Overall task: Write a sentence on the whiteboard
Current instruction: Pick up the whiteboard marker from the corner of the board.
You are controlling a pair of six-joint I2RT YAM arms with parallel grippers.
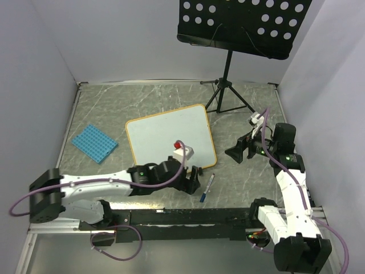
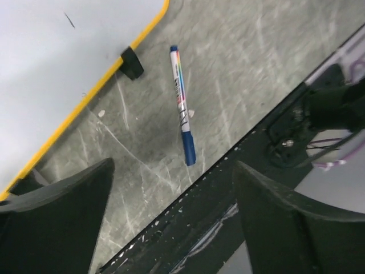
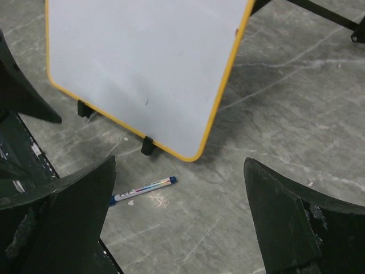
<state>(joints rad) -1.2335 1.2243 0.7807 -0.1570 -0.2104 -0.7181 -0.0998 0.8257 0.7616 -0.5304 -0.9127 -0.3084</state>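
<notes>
We see the whiteboard (image 1: 171,138) resting near the middle of the desk (image 1: 114,108), its right edge near the feet of the music stand (image 1: 242,25). A small dark mark (image 3: 146,103) shows on its white face. A blue-capped marker (image 1: 207,188) lies on the desk just off the board's near right corner, not touching it. The left pincer (image 1: 191,178) hangs low by the board's near edge, jaws wide apart, the marker just beside it. The right pincer (image 1: 242,149) hovers right of the board, jaws likewise spread. A blue studded plate (image 1: 94,142) lies well to the left
</notes>
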